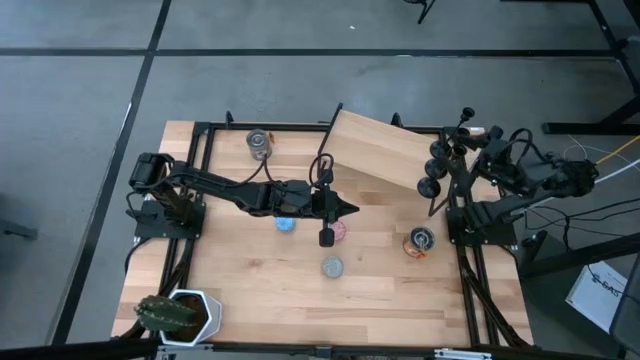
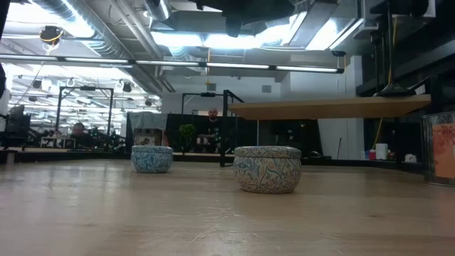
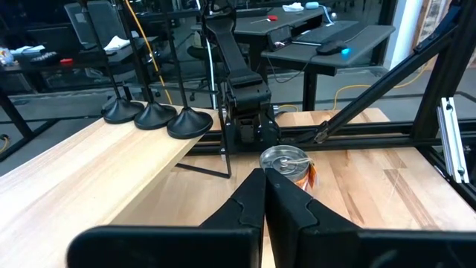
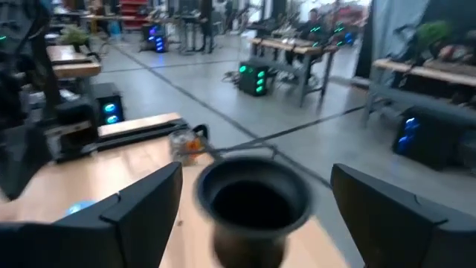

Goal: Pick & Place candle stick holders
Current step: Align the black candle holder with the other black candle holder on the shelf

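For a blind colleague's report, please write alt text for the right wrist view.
The black cup top of a candle stick holder stands between the right gripper's two wide-open fingers, not clamped. Beyond are a wooden board with a shiny can, then a blurred workshop floor.

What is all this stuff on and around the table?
candle stick holders: three, black, on the raised board's right end
raised board: one, pale wood, tilted over the table's far side
metal cans: two, shiny, one far left, one near right
round patterned tins: blue, pink, grey, mid-table
potted cactus: one, green in white pot, near left corner
left pincer: shut, mid-table
right pincer: open, around a holder's cup top
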Tool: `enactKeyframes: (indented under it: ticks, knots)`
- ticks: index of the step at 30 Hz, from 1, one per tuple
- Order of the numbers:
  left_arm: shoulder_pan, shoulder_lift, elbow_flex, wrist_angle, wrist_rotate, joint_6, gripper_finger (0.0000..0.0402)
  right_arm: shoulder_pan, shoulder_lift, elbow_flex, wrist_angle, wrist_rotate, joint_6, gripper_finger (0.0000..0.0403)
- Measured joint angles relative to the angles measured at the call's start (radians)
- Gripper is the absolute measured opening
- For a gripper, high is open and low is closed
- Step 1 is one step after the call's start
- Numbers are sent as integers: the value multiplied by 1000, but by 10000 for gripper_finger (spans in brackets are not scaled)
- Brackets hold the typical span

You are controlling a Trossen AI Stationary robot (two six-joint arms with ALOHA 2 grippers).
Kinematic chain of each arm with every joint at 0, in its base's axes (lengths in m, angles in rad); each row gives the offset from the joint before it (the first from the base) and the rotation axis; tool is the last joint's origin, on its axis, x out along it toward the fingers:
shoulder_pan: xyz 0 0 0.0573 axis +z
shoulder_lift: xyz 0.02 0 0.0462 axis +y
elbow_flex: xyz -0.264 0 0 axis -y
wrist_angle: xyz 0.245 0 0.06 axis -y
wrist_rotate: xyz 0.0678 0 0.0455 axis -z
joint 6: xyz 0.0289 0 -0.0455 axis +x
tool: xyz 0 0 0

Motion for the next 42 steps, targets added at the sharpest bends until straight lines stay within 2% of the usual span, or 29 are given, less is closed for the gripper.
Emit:
enactKeyframes:
  ticks: [9, 12, 16, 21, 25, 28, 30, 32, 35, 42]
  knots:
    - [0, 0, 0, 0, 0, 0, 3, 0, 0, 62, 26, 9, -32, 346]
    - [0, 0, 0, 0, 0, 0, 1, 0, 0, 98, 28, -21, -32, 346]
    - [0, 0, 0, -4, 0, 0, 4, 0, 0, 153, 30, -137, -33, 346]
    - [0, 0, 0, -16, 0, 0, 7, 0, 0, 190, 68, -373, -81, 334]
    - [0, 0, 0, -22, 0, 0, 2, 0, 8, 190, 51, -558, -15, 274]
    - [0, 0, 0, -22, 0, 0, 1, 0, 27, 190, -34, -705, 72, 202]
    - [0, 0, 0, -22, 0, 0, 3, 0, 46, 184, -127, -762, 139, 146]
    - [0, 0, 0, -22, 0, 0, 6, 0, 63, 164, -216, -769, 199, 89]
    - [0, 0, 0, -22, 0, 0, 7, 0, 69, 107, -294, -722, 281, 18]
    - [0, 0, 0, -21, 0, -18, 2, 0, 70, -28, -276, -619, 337, 6]
